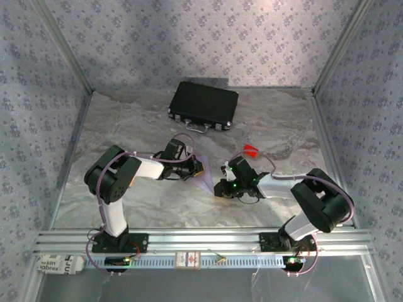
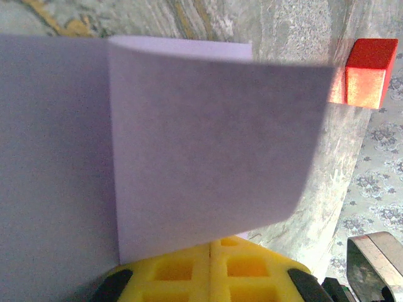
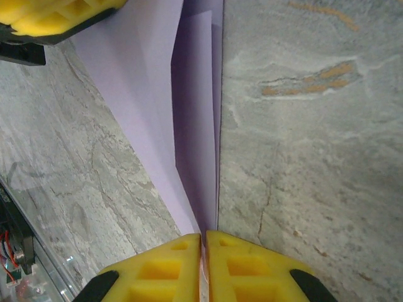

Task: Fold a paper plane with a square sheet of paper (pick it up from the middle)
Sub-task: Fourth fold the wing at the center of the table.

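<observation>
The pale lilac sheet of paper (image 1: 206, 180) lies folded between my two grippers at the table's middle, narrowing to a point like a paper plane. In the right wrist view its layers (image 3: 195, 126) run down into my right gripper (image 3: 203, 242), which is part open around the narrow end. My left gripper (image 2: 211, 251) is shut on the wider end, where a flap (image 2: 208, 145) curls up over its yellow fingertips. The left gripper's fingers (image 3: 56, 16) also appear at the paper's far edge. From above, the left gripper (image 1: 199, 168) and right gripper (image 1: 220, 187) face each other closely.
A black case (image 1: 203, 106) lies at the back of the marble table. A small red block (image 1: 251, 151) sits just behind the right arm and beyond the paper (image 2: 368, 72). A metal rail (image 1: 201, 242) runs along the near edge, with patterned walls on three sides.
</observation>
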Robot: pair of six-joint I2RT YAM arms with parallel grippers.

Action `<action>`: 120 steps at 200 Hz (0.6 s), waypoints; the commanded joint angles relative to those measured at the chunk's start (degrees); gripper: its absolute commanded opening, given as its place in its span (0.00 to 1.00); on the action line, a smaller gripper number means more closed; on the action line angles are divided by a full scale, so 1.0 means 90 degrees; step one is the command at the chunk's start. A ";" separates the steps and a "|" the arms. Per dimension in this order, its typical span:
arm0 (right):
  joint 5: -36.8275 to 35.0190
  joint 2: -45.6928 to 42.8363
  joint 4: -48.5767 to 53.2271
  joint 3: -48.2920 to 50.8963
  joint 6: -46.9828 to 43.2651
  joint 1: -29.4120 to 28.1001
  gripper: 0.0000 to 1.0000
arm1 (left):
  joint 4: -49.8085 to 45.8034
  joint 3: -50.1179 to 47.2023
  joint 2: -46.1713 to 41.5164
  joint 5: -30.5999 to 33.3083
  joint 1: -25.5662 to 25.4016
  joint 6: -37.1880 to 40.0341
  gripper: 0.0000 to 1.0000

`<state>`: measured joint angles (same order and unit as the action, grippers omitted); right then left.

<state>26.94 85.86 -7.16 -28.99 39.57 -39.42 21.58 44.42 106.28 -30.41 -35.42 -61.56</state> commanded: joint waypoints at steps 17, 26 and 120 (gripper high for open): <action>-0.0059 -0.0029 0.0590 0.0214 -0.0060 -0.0073 0.08 | -0.0538 -0.0276 0.0154 0.0331 0.0029 -0.0074 0.05; -0.0045 -0.0024 0.0590 0.0214 -0.0064 -0.0082 0.06 | -0.0525 -0.0279 0.0154 0.0326 0.0029 -0.0075 0.05; 0.0004 -0.0047 0.0642 0.0320 -0.0088 -0.0120 0.07 | -0.0503 -0.0297 0.0174 0.0345 0.0034 -0.0092 0.05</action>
<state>26.74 85.36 -7.46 -28.25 39.57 -39.68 22.57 43.92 106.28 -30.41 -35.42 -62.17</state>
